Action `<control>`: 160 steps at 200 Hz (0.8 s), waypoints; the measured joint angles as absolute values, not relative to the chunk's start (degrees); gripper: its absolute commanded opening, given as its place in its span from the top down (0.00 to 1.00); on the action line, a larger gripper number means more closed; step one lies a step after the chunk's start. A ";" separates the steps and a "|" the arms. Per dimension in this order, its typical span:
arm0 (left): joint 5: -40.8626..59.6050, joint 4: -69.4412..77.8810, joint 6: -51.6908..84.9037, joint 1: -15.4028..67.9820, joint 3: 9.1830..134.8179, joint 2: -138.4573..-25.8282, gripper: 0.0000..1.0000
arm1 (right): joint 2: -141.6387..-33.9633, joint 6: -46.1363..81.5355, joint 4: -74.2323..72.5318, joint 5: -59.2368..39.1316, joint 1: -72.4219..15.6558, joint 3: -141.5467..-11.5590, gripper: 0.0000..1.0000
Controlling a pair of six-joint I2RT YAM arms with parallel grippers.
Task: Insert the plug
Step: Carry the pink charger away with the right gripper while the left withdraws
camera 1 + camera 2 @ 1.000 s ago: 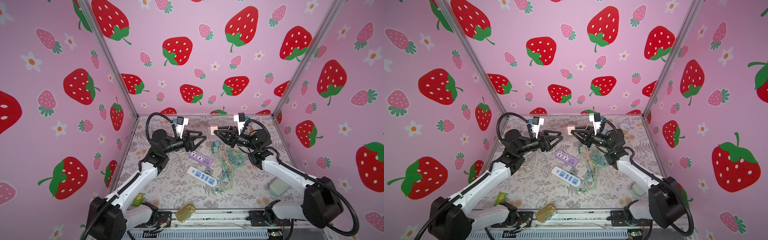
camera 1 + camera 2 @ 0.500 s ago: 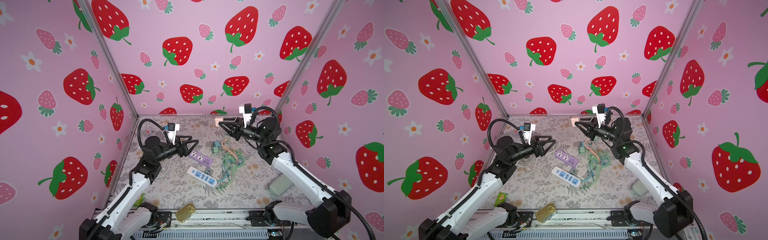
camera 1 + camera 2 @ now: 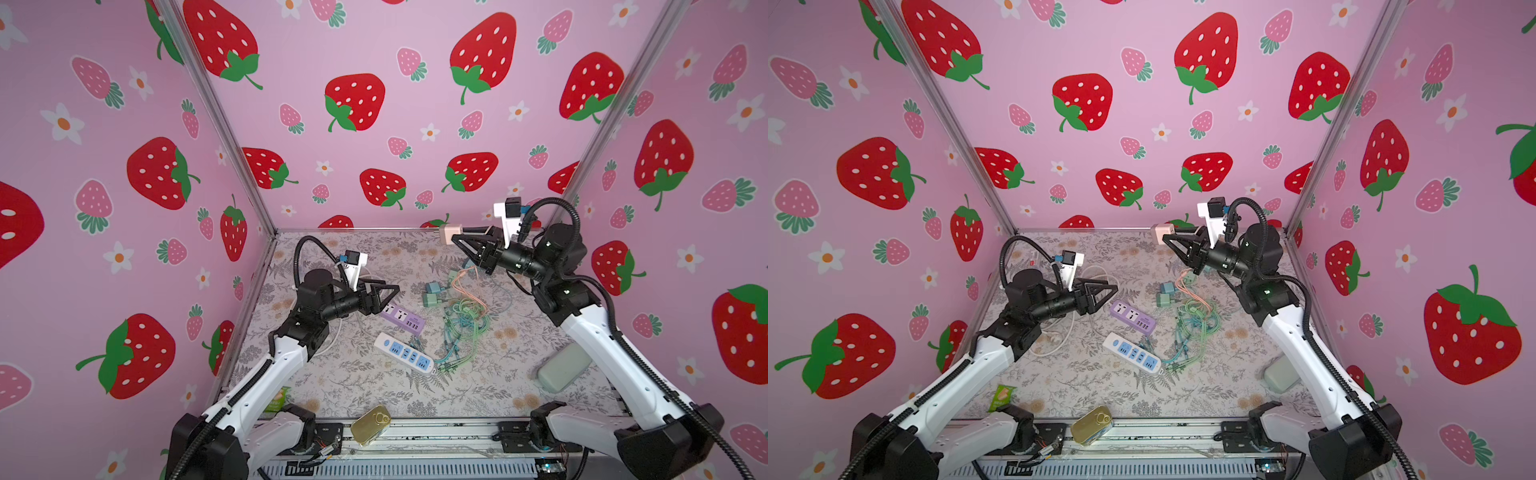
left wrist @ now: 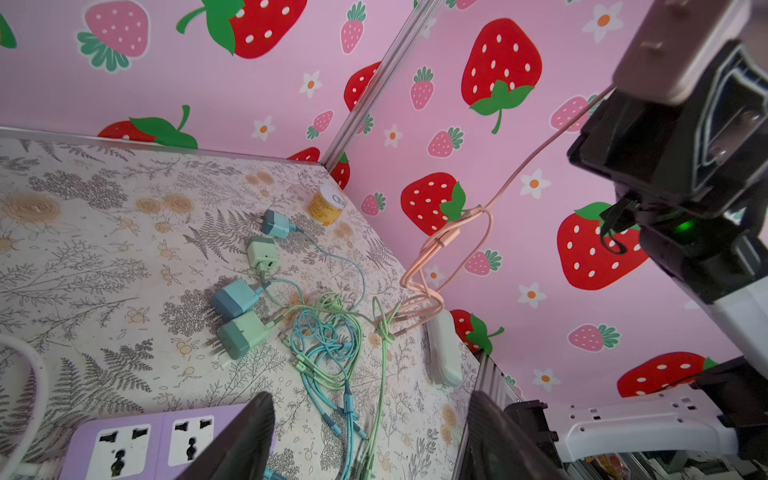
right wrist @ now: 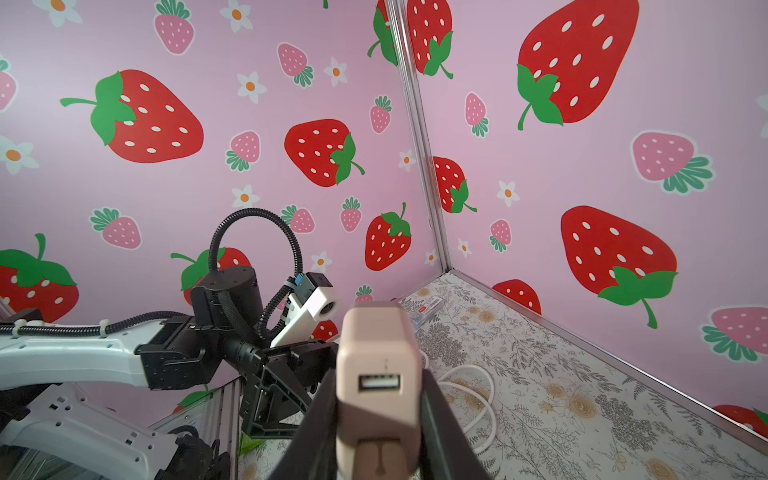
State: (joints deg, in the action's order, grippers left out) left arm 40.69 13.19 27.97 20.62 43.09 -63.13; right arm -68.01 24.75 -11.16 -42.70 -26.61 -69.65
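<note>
My right gripper [image 3: 455, 234] clamps the pink plug [image 3: 444, 233] at upper right, well apart from the purple strip [image 3: 402, 319]. My left gripper [image 3: 391, 292] is open; unheld, the strip may slide under pushing.

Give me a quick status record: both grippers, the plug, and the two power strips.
right gripper: jaws shut on pink plug, held in the air near the back wall
left gripper: jaws open, empty, over one end of purple power strip
purple power strip: flat on table, visible sockets empty
white power strip: flat on table, nearer the front
plug inserted: not yet
</note>
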 measured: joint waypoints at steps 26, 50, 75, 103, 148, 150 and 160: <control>41.54 13.02 26.70 24.43 43.27 -67.48 0.28 | -67.85 24.29 -9.80 -42.94 -26.11 -70.70 0.95; 41.58 13.23 26.59 27.75 44.47 -72.03 0.29 | -67.85 24.12 -8.75 -43.11 -25.74 -72.05 0.95; 41.21 13.98 26.61 30.65 47.05 -76.31 0.32 | -67.85 24.05 -8.67 -43.40 -25.58 -73.03 0.95; 40.88 16.91 27.24 33.23 49.95 -81.54 0.36 | -68.03 24.14 -8.36 -44.31 -24.99 -73.71 0.95; 41.17 21.41 31.07 36.69 57.08 -92.64 0.45 | -68.05 24.14 -8.19 -44.88 -24.73 -73.93 0.95; 41.17 21.52 31.16 36.82 57.36 -93.03 0.45 | -68.05 24.12 -8.19 -44.88 -24.73 -73.93 0.95; 41.21 22.48 32.42 37.71 59.11 -95.33 0.47 | -68.05 24.14 -8.12 -44.91 -24.71 -73.93 0.95</control>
